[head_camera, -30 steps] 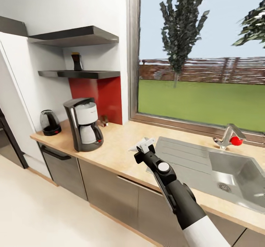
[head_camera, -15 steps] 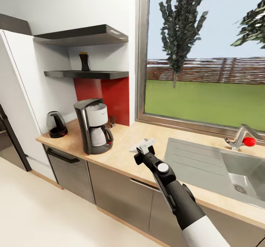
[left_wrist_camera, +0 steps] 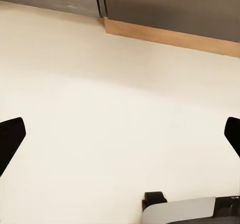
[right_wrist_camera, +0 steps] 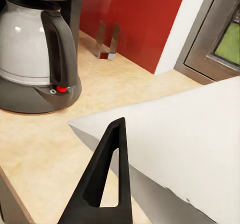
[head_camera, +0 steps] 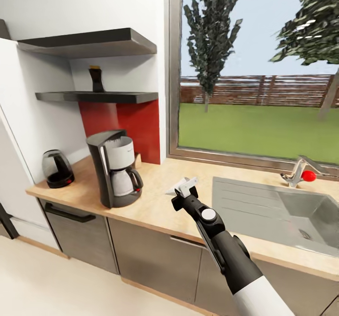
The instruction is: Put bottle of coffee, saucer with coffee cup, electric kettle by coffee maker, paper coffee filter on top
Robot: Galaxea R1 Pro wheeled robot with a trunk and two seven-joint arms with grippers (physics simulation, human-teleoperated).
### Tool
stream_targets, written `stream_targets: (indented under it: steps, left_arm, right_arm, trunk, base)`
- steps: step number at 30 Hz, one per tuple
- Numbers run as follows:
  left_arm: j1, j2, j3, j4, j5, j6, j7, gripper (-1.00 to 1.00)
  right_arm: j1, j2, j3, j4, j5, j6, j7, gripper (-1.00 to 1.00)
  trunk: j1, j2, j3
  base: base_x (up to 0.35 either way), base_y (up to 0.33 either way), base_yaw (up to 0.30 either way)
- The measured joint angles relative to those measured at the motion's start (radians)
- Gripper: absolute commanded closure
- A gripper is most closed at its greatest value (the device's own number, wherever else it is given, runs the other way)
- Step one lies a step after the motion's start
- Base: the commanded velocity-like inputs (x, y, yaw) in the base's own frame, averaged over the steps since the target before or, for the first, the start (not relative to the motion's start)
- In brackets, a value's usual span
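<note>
Filter (head_camera: 181,183) clamped in my right claw (head_camera: 184,190); maker (head_camera: 113,168) stands leftward on the counter (head_camera: 155,198), its top above claw height.

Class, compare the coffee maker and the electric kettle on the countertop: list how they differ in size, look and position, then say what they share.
The coffee maker stands taller than the electric kettle. The coffee maker has a boxy black frame around a pale carafe; the electric kettle is a rounded, dark, see-through pot on a black base. The coffee maker sits nearer the red backsplash; the electric kettle stands nearer the counter's end. Both stand upright on the countertop and show a small red spot low down.
</note>
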Motion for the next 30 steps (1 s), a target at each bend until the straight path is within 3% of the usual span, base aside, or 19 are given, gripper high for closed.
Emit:
stream_targets:
  steps: [16, 19, 22, 27, 29, 30]
  left_arm:
    - [0.002, 0.001, 0.0, 0.001, -0.004, 0.0, 0.002, -1.0]
    - [0.003, 0.001, -0.003, 0.012, -0.007, 0.004, 0.011, -1.0]
    - [0.009, 0.029, -0.001, 0.079, -0.007, 0.004, 0.02, -1.0]
    - [0.006, 0.027, -0.005, 0.099, -0.008, 0.008, 0.019, -1.0]
    - [0.005, 0.025, -0.006, 0.1, -0.007, 0.01, 0.019, -1.0]
    - [0.004, 0.024, -0.006, 0.101, -0.007, 0.011, 0.018, -1.0]
  right_arm:
    - [0.0, 0.0, 0.0, 0.0, 0.002, -0.002, -0.001, 1.0]
    - [0.0, 0.001, -0.002, -0.008, 0.001, 0.0, -0.001, 1.0]
    - [-0.001, 0.004, -0.008, -0.019, 0.001, 0.006, 0.002, 1.0]
    - [-0.002, -0.005, -0.01, -0.079, 0.007, 0.014, 0.006, 1.0]
    - [-0.002, -0.015, -0.011, -0.097, 0.024, 0.036, 0.008, 1.0]
    - [-0.005, -0.018, -0.011, -0.102, 0.051, 0.068, 0.016, 1.0]
  trunk:
    - [0.0, 0.0, 0.002]
    - [0.0, 0.0, 0.002]
    - [0.0, 0.0, 0.001]
    - [0.0, 0.0, 0.002]
    - [0.0, 0.0, 0.002]
    - [0.0, 0.0, 0.002]
  base:
    - [0.007, 0.315, -0.047]
    - [0.015, 0.064, 0.0]
    - [0.001, 0.004, 0.0]
    - [0.0, 0.0, 0.0]
    - [0.0, 0.0, 0.0]
    - [0.0, 0.0, 0.0]
